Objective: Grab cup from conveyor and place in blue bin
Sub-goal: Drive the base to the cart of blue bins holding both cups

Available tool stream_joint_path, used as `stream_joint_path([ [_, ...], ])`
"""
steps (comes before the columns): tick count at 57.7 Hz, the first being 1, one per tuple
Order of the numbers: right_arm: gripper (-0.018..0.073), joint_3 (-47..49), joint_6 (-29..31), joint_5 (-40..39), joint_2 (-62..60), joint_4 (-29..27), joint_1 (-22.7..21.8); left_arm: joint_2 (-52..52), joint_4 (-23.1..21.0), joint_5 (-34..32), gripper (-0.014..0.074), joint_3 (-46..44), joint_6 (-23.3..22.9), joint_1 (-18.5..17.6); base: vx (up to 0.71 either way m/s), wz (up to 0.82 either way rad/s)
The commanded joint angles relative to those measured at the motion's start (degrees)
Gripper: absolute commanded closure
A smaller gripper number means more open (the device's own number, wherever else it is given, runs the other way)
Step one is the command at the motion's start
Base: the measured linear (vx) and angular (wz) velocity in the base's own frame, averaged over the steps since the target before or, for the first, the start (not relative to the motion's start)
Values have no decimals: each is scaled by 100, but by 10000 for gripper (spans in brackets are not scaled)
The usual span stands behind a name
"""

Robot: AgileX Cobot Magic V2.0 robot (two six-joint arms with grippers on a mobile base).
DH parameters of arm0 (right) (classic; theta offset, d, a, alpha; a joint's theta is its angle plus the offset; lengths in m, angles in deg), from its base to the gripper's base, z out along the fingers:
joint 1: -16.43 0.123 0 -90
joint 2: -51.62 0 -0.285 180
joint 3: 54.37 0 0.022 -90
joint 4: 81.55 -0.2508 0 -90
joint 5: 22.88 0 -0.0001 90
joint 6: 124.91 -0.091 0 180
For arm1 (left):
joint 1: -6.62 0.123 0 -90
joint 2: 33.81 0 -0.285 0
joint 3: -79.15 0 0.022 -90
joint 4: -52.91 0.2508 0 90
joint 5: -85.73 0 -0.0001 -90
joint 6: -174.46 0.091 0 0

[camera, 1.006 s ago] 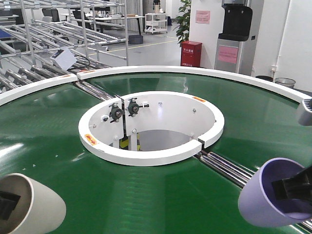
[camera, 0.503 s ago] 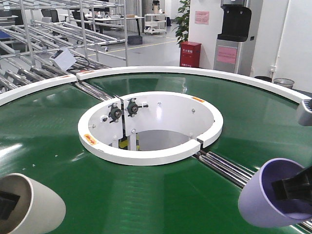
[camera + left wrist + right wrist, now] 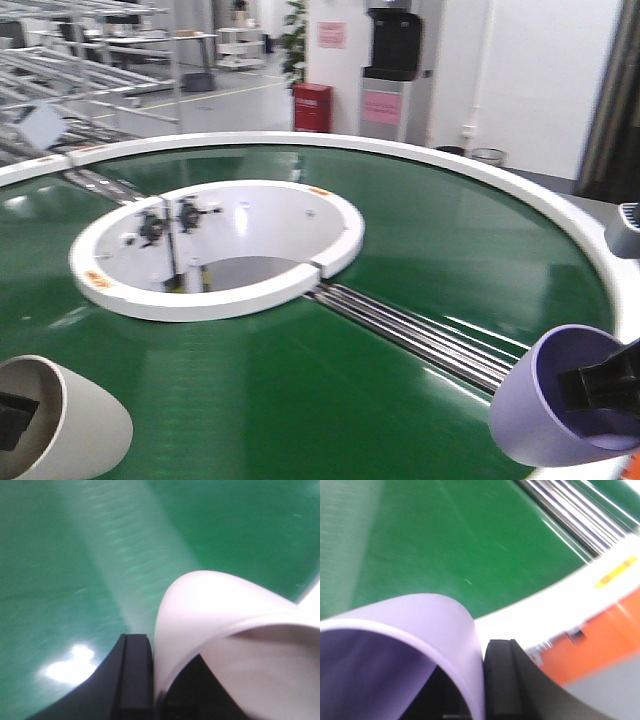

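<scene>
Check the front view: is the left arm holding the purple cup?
No, the left gripper grips the cream cup; the purple cup sits in the right gripper.

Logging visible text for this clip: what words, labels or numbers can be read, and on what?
No text is legible.
Pink wall sign: blurred.
Pink label on the water dispenser: blurred.
Red box: white marks, unreadable.
Orange stickers on the conveyor collar: too small.
Yellow rim sticker: blurred.
</scene>
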Motion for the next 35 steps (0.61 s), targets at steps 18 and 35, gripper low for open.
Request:
stream_joint_path([
  [18, 568, 184, -3, -335, -95, 48, -4, -109, -128, -302, 603, -192, -65, 2, -21, -62],
  [35, 568, 184, -3, -335, -95, 48, -4, -109, -128, -302, 603, -192, -65, 2, -17, -57],
])
